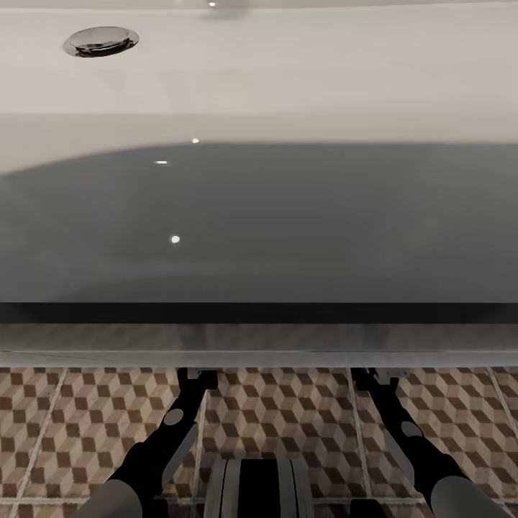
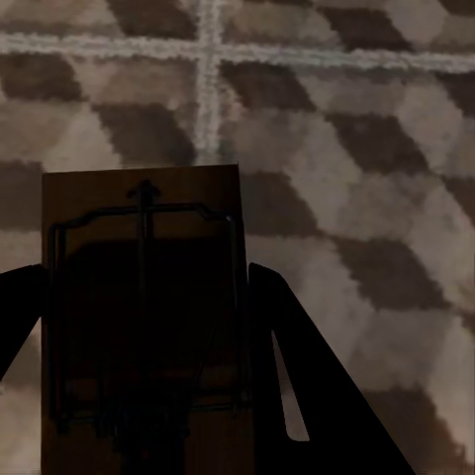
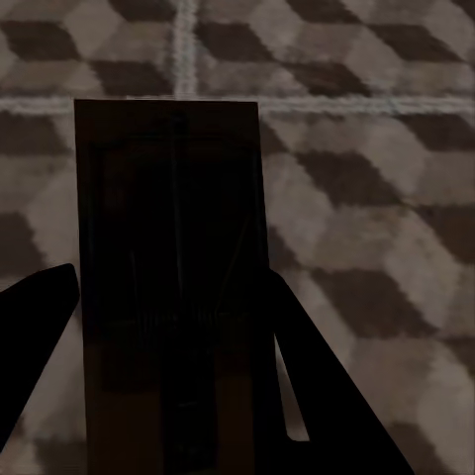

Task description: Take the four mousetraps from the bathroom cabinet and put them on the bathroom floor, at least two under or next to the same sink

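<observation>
We note a wide white basin with a chrome drain toward its far left corner; the basin holds nothing else that we can see. Both arms reach under its near edge, over the cube-patterned bathroom floor.

In the left wrist view, the left gripper is clamped on a mousetrap, a finger pressed against each long side, the board held above the tiles.

In the right wrist view, the right gripper likewise grips a second mousetrap between its fingers, above the floor tiles.
</observation>
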Robot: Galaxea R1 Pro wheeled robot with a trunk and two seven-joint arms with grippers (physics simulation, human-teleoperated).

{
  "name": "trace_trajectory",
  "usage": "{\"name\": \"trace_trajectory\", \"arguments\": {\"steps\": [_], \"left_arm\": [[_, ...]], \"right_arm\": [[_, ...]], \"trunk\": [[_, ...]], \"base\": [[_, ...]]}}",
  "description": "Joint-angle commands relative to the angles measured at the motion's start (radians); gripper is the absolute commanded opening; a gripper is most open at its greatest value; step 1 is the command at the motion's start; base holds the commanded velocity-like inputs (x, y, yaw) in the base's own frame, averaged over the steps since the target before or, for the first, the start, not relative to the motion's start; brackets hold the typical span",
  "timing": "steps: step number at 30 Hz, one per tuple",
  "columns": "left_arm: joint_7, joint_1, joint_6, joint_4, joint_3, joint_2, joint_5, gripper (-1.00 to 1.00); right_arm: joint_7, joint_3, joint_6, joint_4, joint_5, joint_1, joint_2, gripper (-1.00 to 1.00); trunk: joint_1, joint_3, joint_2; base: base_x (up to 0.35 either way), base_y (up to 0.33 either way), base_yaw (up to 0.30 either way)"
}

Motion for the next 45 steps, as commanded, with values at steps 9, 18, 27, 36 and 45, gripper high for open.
{"name": "trace_trajectory", "arguments": {"steps": [9, 18, 27, 36, 45], "left_arm": [[0.003, 0.000, -0.059, 0.005, 0.000, -0.006, -0.004, -1.00], [0.003, 0.000, -0.062, 0.006, 0.000, -0.006, -0.005, -1.00], [0.003, 0.000, -0.063, 0.006, 0.000, -0.007, -0.005, -1.00], [0.003, 0.000, -0.060, 0.017, 0.000, -0.006, -0.005, -1.00], [0.002, -0.002, -0.039, 0.019, 0.000, -0.008, -0.004, -1.00]], "right_arm": [[0.001, 0.003, -0.006, 0.001, 0.006, 0.000, 0.003, -1.00], [0.001, 0.003, -0.023, 0.001, 0.007, 0.000, 0.003, -1.00], [0.001, 0.005, -0.061, 0.001, 0.004, 0.000, 0.003, -1.00], [0.001, 0.009, -0.063, 0.004, -0.002, 0.000, 0.003, -1.00], [0.001, 0.023, 0.088, 0.001, 0.005, -0.023, 0.005, -1.00]], "trunk": [[0.000, 0.000, 0.000], [0.000, 0.000, 0.000], [0.000, 0.000, 0.000], [0.000, 0.000, 0.000], [0.000, 0.000, 0.000]], "base": [[0.000, 0.000, 0.000], [0.000, 0.000, 0.000], [0.000, 0.000, 0.000], [0.000, 0.000, 0.000], [0.000, 0.000, 0.000]]}}
